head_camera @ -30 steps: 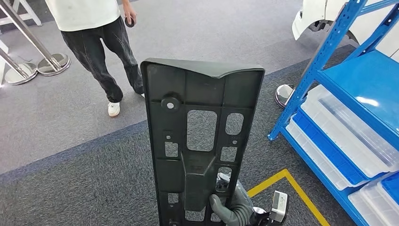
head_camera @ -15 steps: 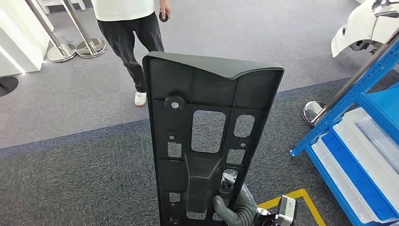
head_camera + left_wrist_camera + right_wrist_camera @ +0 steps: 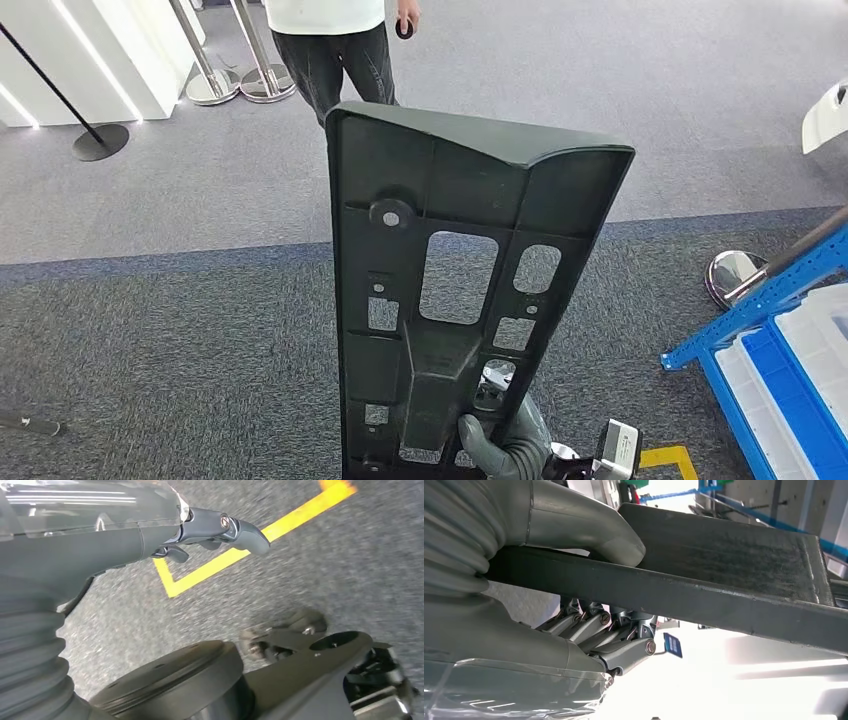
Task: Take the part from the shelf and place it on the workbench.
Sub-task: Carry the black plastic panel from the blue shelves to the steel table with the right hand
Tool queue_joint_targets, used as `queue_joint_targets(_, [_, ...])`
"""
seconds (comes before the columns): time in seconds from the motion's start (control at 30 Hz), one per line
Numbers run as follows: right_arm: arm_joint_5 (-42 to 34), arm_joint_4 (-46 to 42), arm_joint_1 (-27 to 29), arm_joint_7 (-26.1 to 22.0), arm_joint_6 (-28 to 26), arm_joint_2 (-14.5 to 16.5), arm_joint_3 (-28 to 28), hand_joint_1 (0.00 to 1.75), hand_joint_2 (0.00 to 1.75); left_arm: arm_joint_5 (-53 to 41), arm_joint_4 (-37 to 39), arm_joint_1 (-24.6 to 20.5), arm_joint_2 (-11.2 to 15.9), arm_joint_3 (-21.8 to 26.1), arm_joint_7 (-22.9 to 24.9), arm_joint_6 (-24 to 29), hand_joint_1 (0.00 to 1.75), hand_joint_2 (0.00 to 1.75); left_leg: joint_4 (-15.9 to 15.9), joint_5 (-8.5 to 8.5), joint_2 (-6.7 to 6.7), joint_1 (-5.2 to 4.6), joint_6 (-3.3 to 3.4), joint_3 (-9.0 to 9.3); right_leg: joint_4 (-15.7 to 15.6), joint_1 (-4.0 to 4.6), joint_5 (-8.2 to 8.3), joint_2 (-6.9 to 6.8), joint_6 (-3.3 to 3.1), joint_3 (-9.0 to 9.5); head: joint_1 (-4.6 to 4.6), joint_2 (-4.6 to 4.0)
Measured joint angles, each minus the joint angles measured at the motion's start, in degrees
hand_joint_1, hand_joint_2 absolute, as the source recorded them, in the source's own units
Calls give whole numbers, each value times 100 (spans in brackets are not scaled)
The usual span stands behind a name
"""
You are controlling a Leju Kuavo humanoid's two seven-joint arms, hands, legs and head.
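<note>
A long dark plastic part (image 3: 470,170) with several cut-outs stands upright in the middle of the head view. My right hand (image 3: 505,445) grips its lower end, thumb on the near face. In the right wrist view the thumb (image 3: 589,525) presses on one side of the part (image 3: 724,555) and the fingers (image 3: 589,625) wrap the other side. My left hand (image 3: 210,530) hangs over the grey carpet with nothing in it, its fingers apart.
A person (image 3: 335,45) stands ahead beyond the part. Stanchion bases (image 3: 240,85) and a white counter (image 3: 60,50) are at the far left. The blue shelf (image 3: 770,300) with clear bins (image 3: 820,340) is at the right edge. Yellow tape (image 3: 668,458) marks the floor.
The whole picture has shifted right as the camera turns left: shelf, person and stanchions slide rightwards. The part stays upright in my right hand.
</note>
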Motion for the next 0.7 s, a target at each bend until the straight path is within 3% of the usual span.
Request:
queue_joint_targets(0.03, [16, -4, 0, 1, -5, 1, 0, 141, 175, -2, 0, 11, 7, -1, 6, -2, 0, 175, -441, 178, 128, -17, 18, 231, 1, 9, -16, -53, 16, 25, 0, 0])
queue_joint_targets(0.1, [63, -27, 4, 7, -22, 2, 0, 141, 175, -7, 0, 22, 15, -2, 23, -8, 0, 175, -1014, 339, 324, -70, 96, 505, 8, 35, -42, -148, 66, 53, 0, 0])
queue_joint_targets(0.13, [84, -43, 7, 12, -31, 2, 0, 141, 175, -10, 0, 27, 17, -2, 34, -10, 0, 175, -1092, 327, 345, -97, 135, 523, 7, 46, -48, -203, 93, 59, 1, 0])
queue_joint_targets(0.2, [98, -69, 12, 29, -44, 2, 0, 141, 175, -15, -1, 59, 28, -2, 61, -13, 0, 175, -1127, 353, 226, -95, 214, 509, 4, 43, -65, -280, 154, 73, 0, 0])
queue_joint_targets(0.27, [49, -89, 19, 116, -75, 4, 0, 141, 175, -26, -2, 76, 38, -1, 187, -44, 0, 175, -1170, 395, 104, -69, 285, 523, 197, 19, -216, -75, 209, 8, 0, 0])
queue_joint_targets(0.33, [-8, -93, 50, 207, -102, 5, 0, 141, 175, -48, -2, 55, 38, -1, 399, -78, 0, 175, -1189, 419, -28, -63, 330, 527, 868, 1, -578, 231, 236, -304, 1, 0])
queue_joint_targets(0.4, [24, -72, 86, 125, -90, 3, 0, 141, 175, -59, -2, 44, 37, 1, 503, -45, 0, 175, -1185, 421, -173, -72, 344, 524, 1604, 2, -835, 322, 241, -684, 1, 0])
queue_joint_targets(0.43, [57, -63, 89, 57, -76, 3, -1, 141, 175, -60, -2, 44, 38, 2, 509, -20, 0, 175, -1181, 420, -251, -75, 343, 531, 1721, 3, -801, 331, 238, -764, 1, 0])
queue_joint_targets(0.47, [76, -58, 85, 9, -63, 2, -1, 141, 175, -60, -2, 39, 38, 3, 523, -4, 0, 175, -1178, 418, -330, -76, 339, 544, 1610, 1, -657, 338, 229, -730, 1, 0])
queue_joint_targets(0.5, [83, -58, 78, -6, -54, 2, -2, 141, 175, -61, -2, 30, 39, 4, 555, 2, 0, 175, -1172, 411, -413, -74, 330, 562, 1287, -2, -430, 369, 217, -595, 1, 0])
queue_joint_targets(0.57, [83, -57, 68, 6, -19, 2, -2, 141, 175, -62, -2, -2, 40, 7, 671, 3, 0, 175, -1137, 386, -558, -75, 291, 569, 481, -25, -52, 604, 188, -247, 1, 0])
queue_joint_targets(0.63, [76, -55, 59, 20, 36, 2, -2, 141, 175, -57, -5, -41, 50, 18, 834, 2, 0, 175, -1120, 371, -678, -68, 232, 528, 89, -28, 39, 791, 160, -80, 1, 0])
queue_joint_targets(0.7, [65, -54, 34, 28, 94, 5, -4, 141, 175, -46, -9, -63, 67, 40, 970, 1, 0, 175, -1146, 379, -785, -56, 167, 501, 55, -20, 26, 721, 114, -53, 1, 0])
